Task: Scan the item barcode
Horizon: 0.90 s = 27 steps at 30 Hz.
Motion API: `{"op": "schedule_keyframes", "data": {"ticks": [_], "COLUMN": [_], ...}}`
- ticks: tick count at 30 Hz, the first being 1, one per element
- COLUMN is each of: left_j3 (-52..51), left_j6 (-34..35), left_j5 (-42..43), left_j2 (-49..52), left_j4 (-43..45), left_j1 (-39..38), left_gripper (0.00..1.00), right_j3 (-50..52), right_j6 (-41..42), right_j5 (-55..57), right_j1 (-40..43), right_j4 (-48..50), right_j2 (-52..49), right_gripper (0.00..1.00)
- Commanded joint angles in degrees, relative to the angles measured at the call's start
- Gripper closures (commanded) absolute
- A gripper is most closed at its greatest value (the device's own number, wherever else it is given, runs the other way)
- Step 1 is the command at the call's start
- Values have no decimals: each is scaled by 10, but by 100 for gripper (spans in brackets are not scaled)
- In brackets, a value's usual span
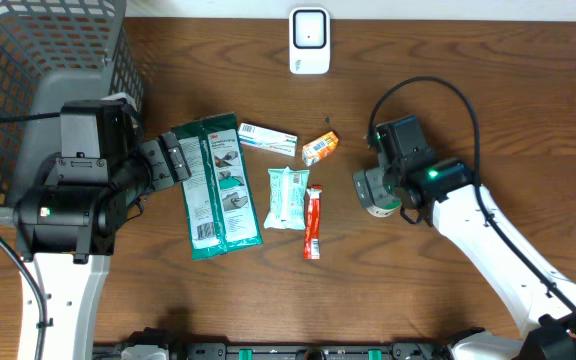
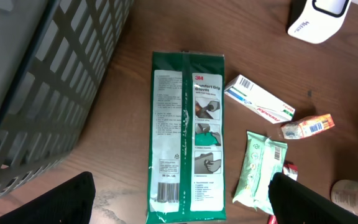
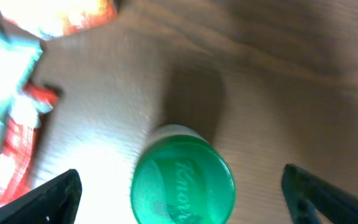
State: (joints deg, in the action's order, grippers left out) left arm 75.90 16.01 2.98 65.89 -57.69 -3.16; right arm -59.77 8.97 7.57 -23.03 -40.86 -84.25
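Several items lie on the wooden table. A white barcode scanner [image 1: 309, 40] stands at the far edge. My left gripper [image 2: 182, 199] is open above the left edge of a flat green glove package [image 2: 188, 137], whose barcode faces up, and touches nothing. My right gripper [image 3: 182, 193] is open, one finger on either side of a jar with a green Knorr lid [image 3: 183, 183]. There is a gap on each side of the lid. In the overhead view the jar [image 1: 378, 207] is mostly hidden under the right gripper [image 1: 376, 195].
Between the arms lie a white box [image 1: 267, 138], a small orange packet [image 1: 319, 148], a pale green wipes pack [image 1: 287, 197] and a red sachet [image 1: 312, 222]. A grey plastic basket [image 1: 28, 60] fills the far left corner.
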Motion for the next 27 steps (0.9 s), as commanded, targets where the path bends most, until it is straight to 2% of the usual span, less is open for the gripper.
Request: {"op": "schedule_keyframes", "data": {"ticks": [1, 5, 6, 7, 8, 10, 12, 14, 15, 16, 24, 27], "left_j3": [4, 5, 4, 5, 4, 5, 5, 4, 4, 4, 5, 4], "left_j6": [-12, -12, -12, -12, -12, -12, -12, -12, -12, -12, -12, -12], "left_j5": [-7, -7, -7, -7, -7, -7, -7, -7, -7, -7, -7, -7], "left_j2": [0, 0, 0, 0, 0, 0, 0, 0, 0, 0, 0, 0], "left_j4": [-1, -1, -1, -1, -1, -1, -1, -1, -1, -1, -1, -1], "left_j1": [1, 1, 1, 1, 1, 1, 1, 1, 1, 1, 1, 1], "left_gripper": [10, 10, 10, 10, 10, 10, 10, 10, 10, 10, 10, 10], "right_j3": [-10, -8, -8, -8, -7, 6, 18, 23, 26, 28, 69, 76], "right_j6": [174, 184, 185, 213, 260, 338, 386, 398, 399, 399, 414, 413], "right_j5": [-37, -75, -74, -69, -59, -45, -45, -44, -39, -32, -14, 4], "right_j1": [2, 0, 1, 4, 5, 4, 4, 4, 4, 4, 4, 4], "right_j4": [-12, -24, -35, -54, -72, -77, -65, -59, -52, -48, 13, 32], "right_j2": [5, 4, 4, 4, 4, 4, 3, 3, 2, 2, 2, 2], "right_gripper": [1, 1, 6, 34, 42, 31, 28, 24, 6, 1, 2, 14]}}
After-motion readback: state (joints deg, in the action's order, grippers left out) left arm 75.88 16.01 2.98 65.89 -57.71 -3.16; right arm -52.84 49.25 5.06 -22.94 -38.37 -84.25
